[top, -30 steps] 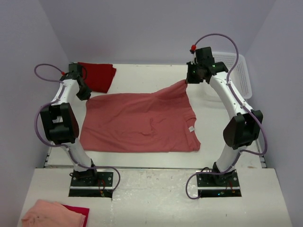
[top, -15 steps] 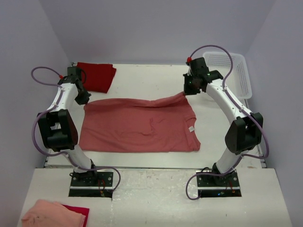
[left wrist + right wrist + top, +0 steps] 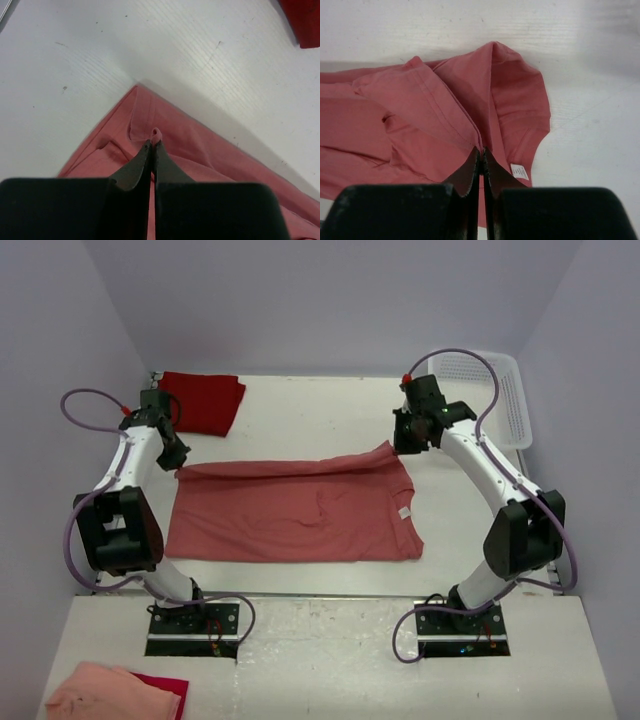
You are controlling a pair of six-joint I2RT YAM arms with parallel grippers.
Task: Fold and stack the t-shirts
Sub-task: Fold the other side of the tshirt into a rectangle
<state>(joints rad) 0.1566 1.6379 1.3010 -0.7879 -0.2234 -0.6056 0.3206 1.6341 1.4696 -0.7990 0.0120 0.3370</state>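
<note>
The white table (image 3: pixel 310 405) lies open behind the salmon t-shirt (image 3: pixel 290 515). The crimson t-shirt (image 3: pixel 205 400) and mesh basket (image 3: pixel 500 390) occupy corners (both far). The left gripper (image 3: pixel 152 145) and right gripper (image 3: pixel 481 152) each pinch its far hem.

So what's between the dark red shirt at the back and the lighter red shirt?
Just bare white table. A strip of it separates the dark red shirt from the lighter red shirt, clearest in the top view.

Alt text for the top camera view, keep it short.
The left pincer and right pincer each pinch a far corner of a salmon t-shirt lying on a white table. A crimson shirt lies far left, a white basket far right.
</note>
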